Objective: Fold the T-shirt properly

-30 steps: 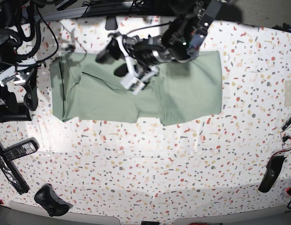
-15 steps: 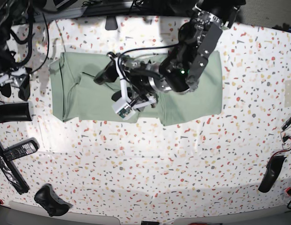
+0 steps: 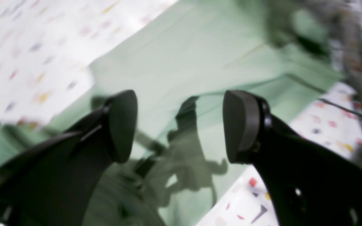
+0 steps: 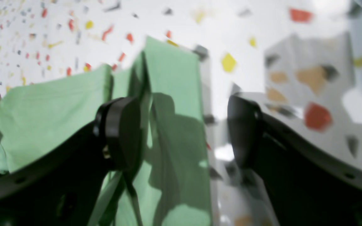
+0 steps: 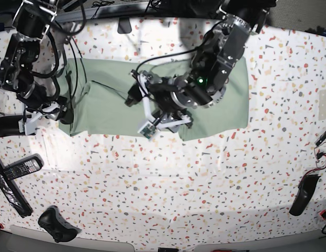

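The pale green T-shirt point(image 5: 226, 100) lies partly folded across the back of the speckled table point(image 5: 168, 184). In the base view my left gripper point(image 5: 141, 109) hangs over the shirt's middle, near its front edge. The left wrist view shows my left gripper point(image 3: 181, 125) open with only the T-shirt point(image 3: 184, 56) below. My right gripper point(image 5: 57, 111) is at the shirt's left edge. In the right wrist view my right gripper point(image 4: 182, 135) is open too. One finger point(image 4: 121, 131) stands over the T-shirt point(image 4: 49, 103), the other over bare table, and nothing is held.
A remote control point(image 5: 21, 169), a black strip point(image 5: 10, 193) and a black game controller point(image 5: 58, 224) lie at the front left. A dark cylinder point(image 5: 8, 126) sits at the left edge, and a black object point(image 5: 304, 194) at the right. Cables point(image 5: 100, 10) run along the back.
My right arm has swung in from the far left to the shirt's left edge and opened wider. My left gripper has moved right and toward the shirt's front edge, staying open.
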Robot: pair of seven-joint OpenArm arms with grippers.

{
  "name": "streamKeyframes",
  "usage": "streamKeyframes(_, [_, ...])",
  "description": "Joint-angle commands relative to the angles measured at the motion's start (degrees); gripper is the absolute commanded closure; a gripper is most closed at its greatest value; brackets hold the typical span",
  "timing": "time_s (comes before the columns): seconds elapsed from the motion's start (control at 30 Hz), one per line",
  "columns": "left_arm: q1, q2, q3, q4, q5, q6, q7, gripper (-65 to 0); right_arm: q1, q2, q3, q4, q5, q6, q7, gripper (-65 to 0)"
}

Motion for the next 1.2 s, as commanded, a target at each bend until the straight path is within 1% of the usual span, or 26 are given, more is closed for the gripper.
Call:
streamKeyframes(0.0, [-0.7, 0.8, 0.0, 2.7, -1.0, 0.3, -1.2, -39.6, 0.6, 0.7, -0.1, 0.1, 0.0, 0.3, 0.6, -41.9])
streamKeyframes(0.1, [0.0, 0.8, 0.0, 8.5, -2.6, 0.5, -1.3, -39.6, 0.6, 0.3, -0.2, -1.9, 0.2, 0.3, 1.4, -41.9])
streamKeyframes(0.2, [0.3, 0.8, 0.0, 14.9, -2.5, 0.5, -0.1, -39.6, 0.6, -0.2, -0.2, -4.2, 1.4, 0.3, 1.3, -41.9])
streamKeyframes(0.33, [0.7, -0.7, 0.0, 18.6, -0.7, 0.5, 0.9, -39.6, 0.6, -1.7, -0.2, -4.5, 5.9, 0.3, -4.3, -41.9])
streamKeyframes(0.43, [2.1, -3.2, 0.0, 18.6, 3.0, 0.7, 1.1, -39.6, 0.6, -2.7, -0.2, -4.5, 7.5, 0.3, -8.2, -41.9])
streamKeyframes(0.5, [3.2, -5.2, 0.0, 18.6, 5.4, 3.1, 1.1, -39.6, 0.6, -3.0, -0.2, -4.5, 8.8, 0.3, -9.8, -41.9])
streamKeyframes(0.6, [4.9, -8.5, 0.0, 18.6, 6.6, 7.5, 1.0, -39.6, 0.6, -3.0, -0.2, -4.5, 9.4, 0.3, -10.9, -41.9])
streamKeyframes(0.73, [8.0, -11.8, 0.0, 18.6, 8.2, 7.8, 0.2, -39.6, 0.6, -3.0, -0.2, -4.5, 9.3, 0.3, -13.2, -41.5])
streamKeyframes(0.77, [9.0, -12.6, 0.0, 18.6, 8.6, 7.8, -0.7, -39.6, 0.6, -3.0, -0.2, -4.5, 9.0, 0.3, -13.4, -40.4])
streamKeyframes(0.8, [9.9, -13.4, 0.0, 18.6, 8.9, 7.8, -1.6, -39.6, 0.6, -3.0, -0.2, -4.5, 9.0, 0.3, -13.6, -37.8])
streamKeyframes(0.83, [11.0, -14.1, 0.0, 18.6, 9.5, 7.8, -2.8, -39.6, 0.6, -3.0, -0.2, -4.5, 9.0, 0.3, -13.6, -33.5])
streamKeyframes(0.93, [13.7, -15.9, 0.0, 18.1, 10.1, 7.8, -6.0, -39.6, 0.6, -3.0, -0.2, -4.5, 9.0, 0.3, -13.6, -16.1])
streamKeyframes(1.03, [15.1, -16.3, 0.0, 15.6, 13.4, 7.8, -7.8, -39.6, 0.8, -3.0, -0.2, -4.5, 9.0, 0.3, -13.0, 0.0])
streamKeyframes(1.17, [14.6, -16.3, 0.0, 7.4, 14.6, 7.8, -10.4, -39.6, 1.4, -2.4, -0.1, -4.5, 9.0, 0.3, -11.6, 0.0])
